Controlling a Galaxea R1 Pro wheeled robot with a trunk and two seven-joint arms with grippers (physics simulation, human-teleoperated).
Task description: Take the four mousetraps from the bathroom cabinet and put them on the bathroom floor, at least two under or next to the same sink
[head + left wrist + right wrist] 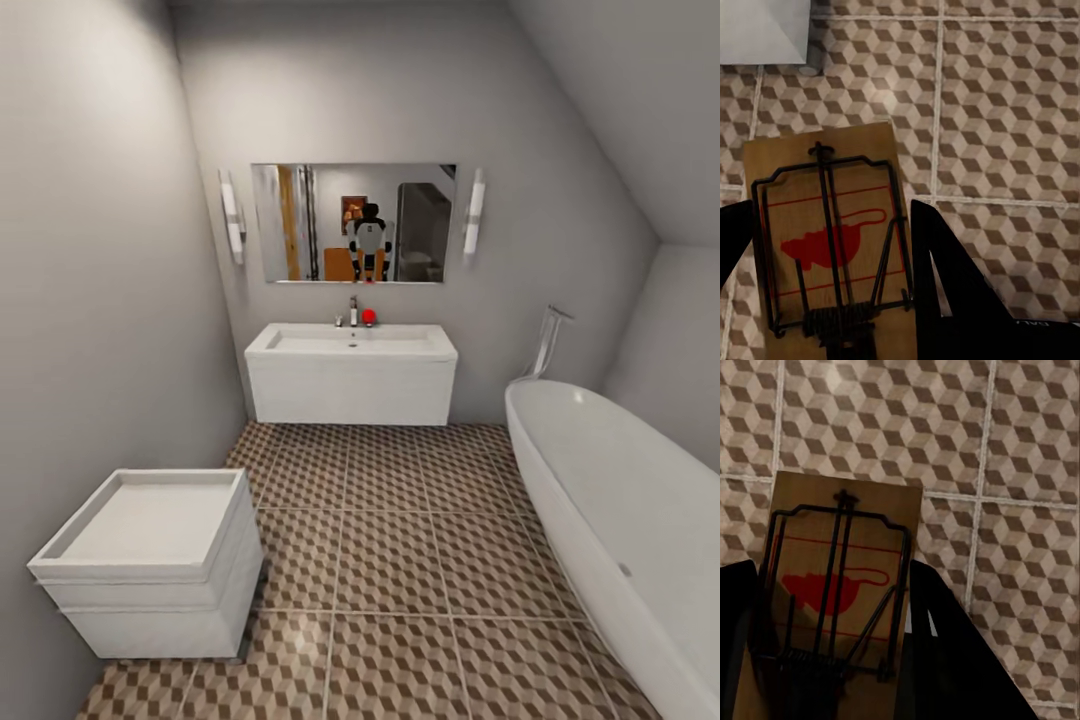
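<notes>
Here, tan mousetrap (825, 240) pinched in left gripper (832, 247), another mousetrap (836, 592) pinched in right gripper (832, 615).

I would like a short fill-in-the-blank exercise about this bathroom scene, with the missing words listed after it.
1. Each hand, left hand and right hand, holds one ____.
2. The picture printed on the left mousetrap is coloured ____.
3. The mirror hangs on the wall above the white ____.
4. The bathtub stands on the robot's ____ side.

Missing words: mousetrap; red; sink; right
</notes>
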